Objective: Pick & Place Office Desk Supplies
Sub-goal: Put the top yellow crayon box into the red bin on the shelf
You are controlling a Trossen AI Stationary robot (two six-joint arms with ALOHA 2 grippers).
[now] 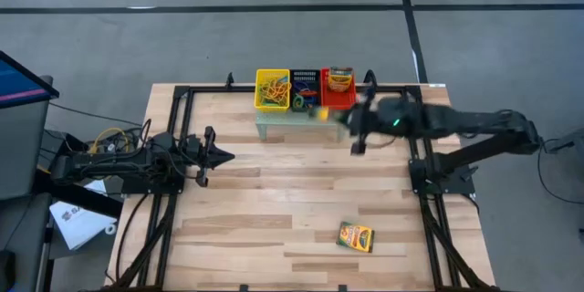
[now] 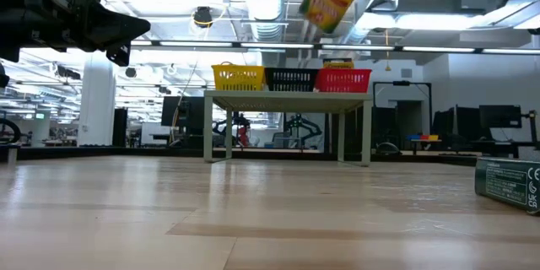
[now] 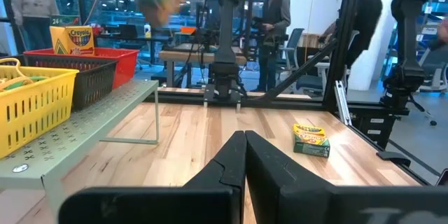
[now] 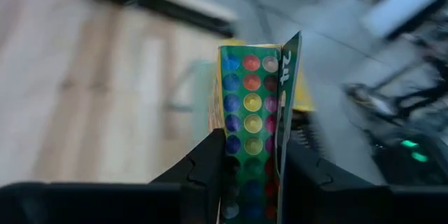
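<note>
While the left hand (image 1: 224, 155) rests pressed together above the desk (image 1: 292, 201), the right hand (image 4: 253, 164) pinches a crayon box (image 4: 253, 122) in the air beside the red basket (image 1: 338, 97); another crayon box (image 1: 356, 236) lies on the desk.

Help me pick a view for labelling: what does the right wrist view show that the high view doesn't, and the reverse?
Only the right wrist view: the held crayon box with its coloured dots, clamped between the dark fingers. Only the high view: the left gripper shut and idle, a second crayon box lying on the table, three baskets. Both: the right gripper carrying that box.
</note>
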